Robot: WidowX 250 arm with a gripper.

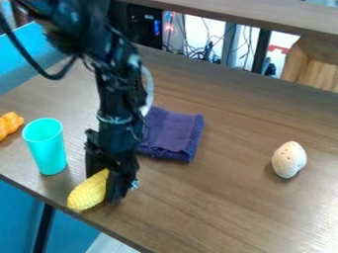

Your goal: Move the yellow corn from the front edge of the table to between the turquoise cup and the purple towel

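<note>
The black gripper [107, 179] hangs down at the lower left, close to the table's front edge. It is shut on a yellow toy corn cob [90, 190], whose upper end sits between its fingers. The cob's rounded lower end points down and left, near the table edge. Whether the cob touches the table, I cannot tell. Left of the gripper a turquoise cup [46, 148] stands upright. Behind and to the right of the gripper lies a folded purple cloth [173, 134], partly hidden by the arm.
A speckled, pale egg-shaped object [289, 159] rests on the right side of the brown table [231, 207]. An orange lumpy object [9, 124] is at the far left edge. A raised wooden shelf [264, 19] runs across the back, with cables behind.
</note>
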